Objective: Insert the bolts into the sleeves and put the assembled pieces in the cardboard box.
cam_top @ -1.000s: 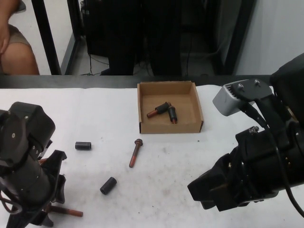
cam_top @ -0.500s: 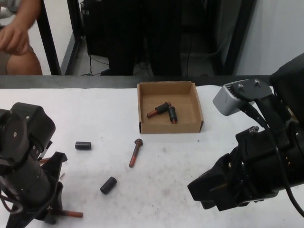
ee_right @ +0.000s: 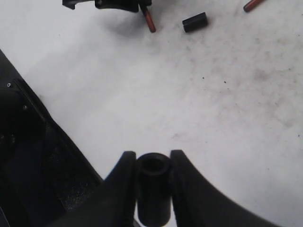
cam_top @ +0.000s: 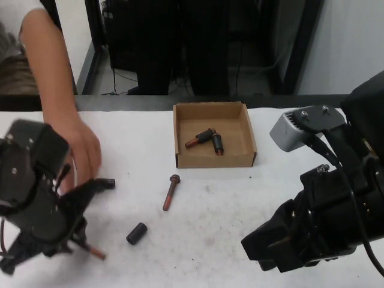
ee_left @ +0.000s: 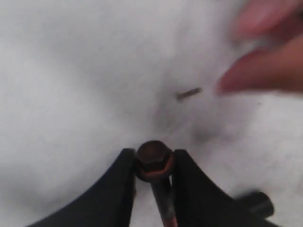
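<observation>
L gripper point(ee_left: 154, 155) is clamped on a bolt point(ee_left: 162, 196) just under its head. R gripper point(ee_right: 152, 158) is closed round a sleeve point(ee_right: 153, 191), bore facing the wrist cam. Two assembled pieces point(cam_top: 207, 139) lie in the cardboard box point(cam_top: 216, 161). A loose bolt point(cam_top: 170, 192) and a spare sleeve point(cam_top: 137, 233) lie on the bench btwn box and L arm.

Main risk: a person's hand point(cam_top: 84, 153) is right beside the L arm, over a second sleeve point(cam_top: 108, 183). Any L-arm swing toward centre could hit it. The hand may also nudge that sleeve, though contact is prob. too blurred to call.

Other risks:
- Bolt is pinched near the head only, so the shank can pivot and miss the bore.
- Grippers are well apart, so any tilt mismatch at meeting means a jam or a dropped part.
</observation>
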